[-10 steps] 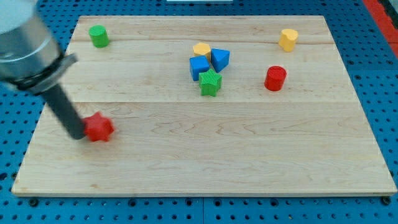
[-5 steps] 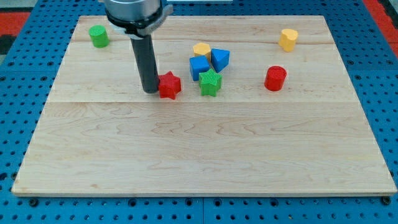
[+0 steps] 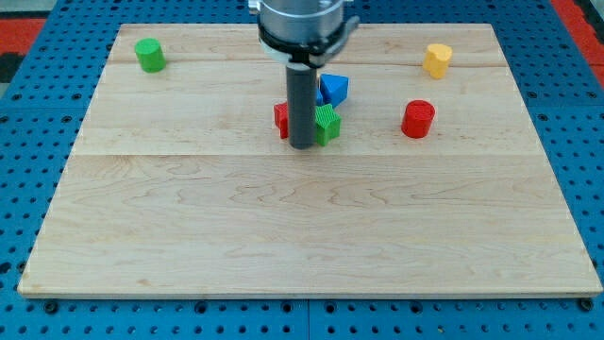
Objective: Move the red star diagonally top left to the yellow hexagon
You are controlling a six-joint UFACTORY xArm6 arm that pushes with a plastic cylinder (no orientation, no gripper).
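My tip (image 3: 302,144) stands in the upper middle of the board. The red star (image 3: 281,118) is mostly hidden behind the rod; only its left edge shows. The green star (image 3: 327,125) peeks out on the rod's right, touching or very near it. The blue triangle (image 3: 334,89) shows above the green star. The rod hides the yellow hexagon and the blue cube that sat in this cluster.
A green cylinder (image 3: 149,55) stands at the top left. A yellow block (image 3: 436,59) stands at the top right, with a red cylinder (image 3: 418,119) below it. The wooden board (image 3: 302,236) lies on a blue pegboard.
My tip has pushed the red star from the left side up and to the right, into the cluster beside the green star. The rod now covers the yellow hexagon and blue cube.
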